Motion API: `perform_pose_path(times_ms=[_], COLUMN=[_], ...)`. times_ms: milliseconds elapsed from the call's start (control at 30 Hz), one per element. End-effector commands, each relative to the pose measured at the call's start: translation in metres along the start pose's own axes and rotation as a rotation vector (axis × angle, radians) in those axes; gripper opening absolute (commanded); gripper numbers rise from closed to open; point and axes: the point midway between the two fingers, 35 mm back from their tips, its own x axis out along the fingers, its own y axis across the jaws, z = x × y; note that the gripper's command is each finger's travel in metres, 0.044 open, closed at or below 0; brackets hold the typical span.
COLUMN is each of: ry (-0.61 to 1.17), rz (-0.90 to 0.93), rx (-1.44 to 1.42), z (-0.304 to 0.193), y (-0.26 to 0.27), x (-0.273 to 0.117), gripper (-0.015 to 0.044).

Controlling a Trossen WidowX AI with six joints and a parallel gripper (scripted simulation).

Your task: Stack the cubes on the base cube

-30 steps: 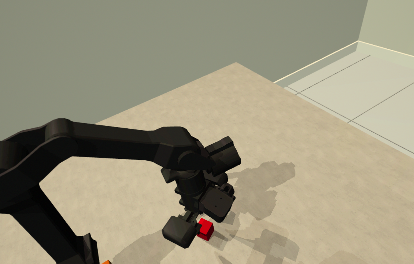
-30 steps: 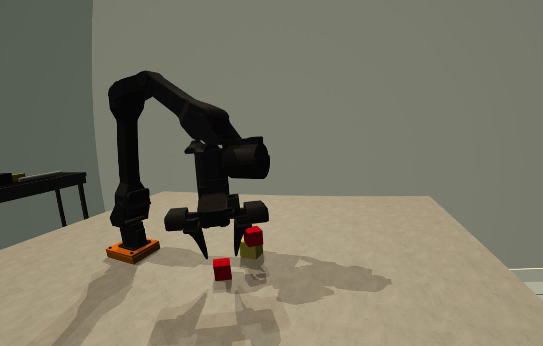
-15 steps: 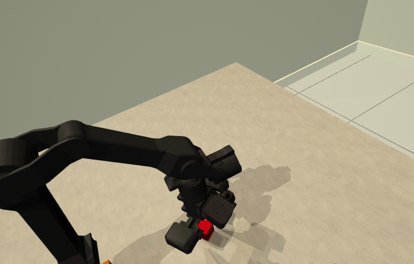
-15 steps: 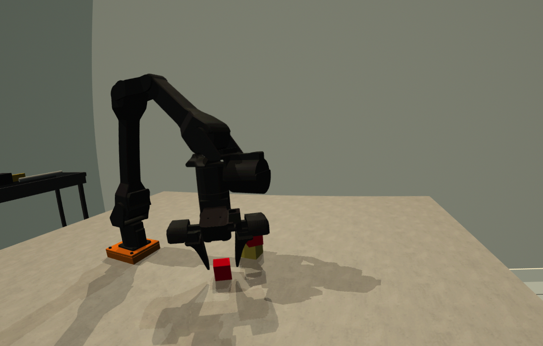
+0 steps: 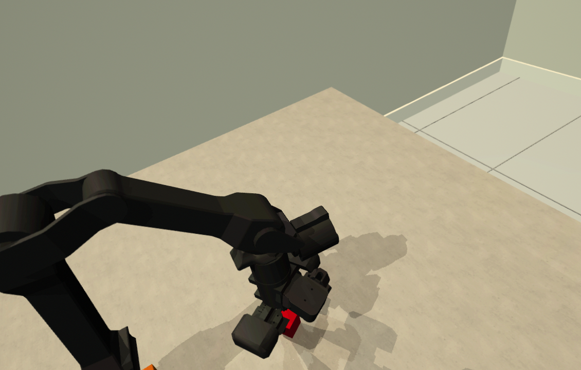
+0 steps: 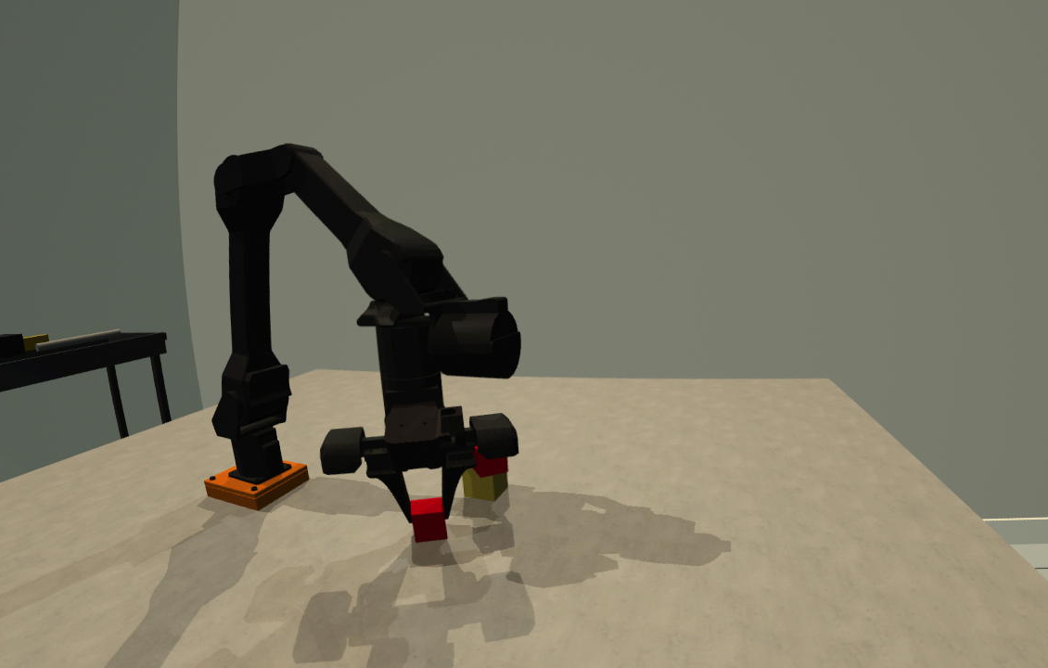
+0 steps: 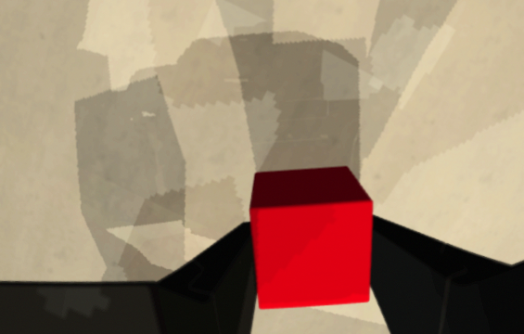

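Note:
A red cube [image 5: 290, 325] [image 6: 428, 521] [image 7: 313, 255] sits low at the tabletop, level as far as the exterior view shows. My gripper [image 6: 428, 513] [image 7: 307, 231] points down and is shut on this cube, one finger against each of two opposite sides. Behind it in the exterior view, the yellow base cube [image 6: 479, 485] stands on the table, with the other red cube [image 6: 492, 468] on top. The gripper's right side hides the upper part of that stack. The stack does not show in the top view or the wrist view, so its exact corner placement cannot be told now.
The arm's orange mounting plate [image 5: 149, 367] [image 6: 232, 494] is at the left on the beige tabletop [image 5: 421, 206] [image 6: 801, 515]. A dark side table [image 6: 80, 359] carrying a few items stands beyond the left edge. The yellow base cube's stack is close behind the gripper's right finger in the exterior view.

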Motion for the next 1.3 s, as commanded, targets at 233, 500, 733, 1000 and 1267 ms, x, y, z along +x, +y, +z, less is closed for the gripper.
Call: perform_pose_path(times_ms=[233,500,733,1000,1267], ry=[0.0,0.0,0.001,0.002,0.003], rz=[0.006,0.005,0.004,0.0,0.0], rx=[-0.013,-0.01,-0.003,0.015,-0.007], z=[0.003,0.003,0.003,0.0,-0.008], y=[0.004,0.005,0.004,0.002,0.009], x=[-0.03,-0.056,-0.078,-0.104,-0.108], gripper=[0.0105,0.0105,0.0105,0.0105,0.0105])
